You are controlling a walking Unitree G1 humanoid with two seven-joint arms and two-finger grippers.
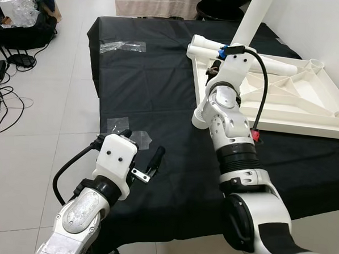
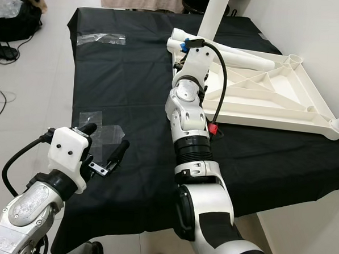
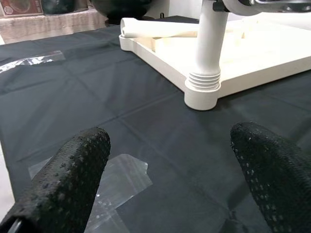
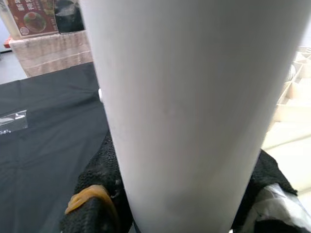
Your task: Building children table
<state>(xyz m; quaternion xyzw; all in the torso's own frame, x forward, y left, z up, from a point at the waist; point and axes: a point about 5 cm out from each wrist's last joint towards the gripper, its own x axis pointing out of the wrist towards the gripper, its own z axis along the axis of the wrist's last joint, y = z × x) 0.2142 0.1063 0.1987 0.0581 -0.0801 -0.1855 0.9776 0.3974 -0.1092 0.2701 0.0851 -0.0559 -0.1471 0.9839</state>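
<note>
A white tabletop [image 1: 307,106] lies upside down on a black cloth [image 1: 160,86]. One white leg [image 1: 252,17] stands tilted in the tabletop's near-left corner socket [image 3: 201,94]. My right gripper [image 1: 216,67] is shut around this leg partway up; in the right wrist view the leg [image 4: 184,107] runs between black fingers [image 4: 95,194]. A second white leg [image 1: 247,56] lies flat on the tabletop's far edge. My left gripper [image 1: 141,148] hovers open and empty over the cloth near the front left, short of the socket.
Clear plastic scraps lie on the cloth at the far left [image 1: 122,45] and under my left gripper [image 1: 129,135]. Bags [image 1: 24,25] and cables [image 1: 3,95] sit on the tiled floor to the left. The cloth's front edge [image 1: 170,229] is close to me.
</note>
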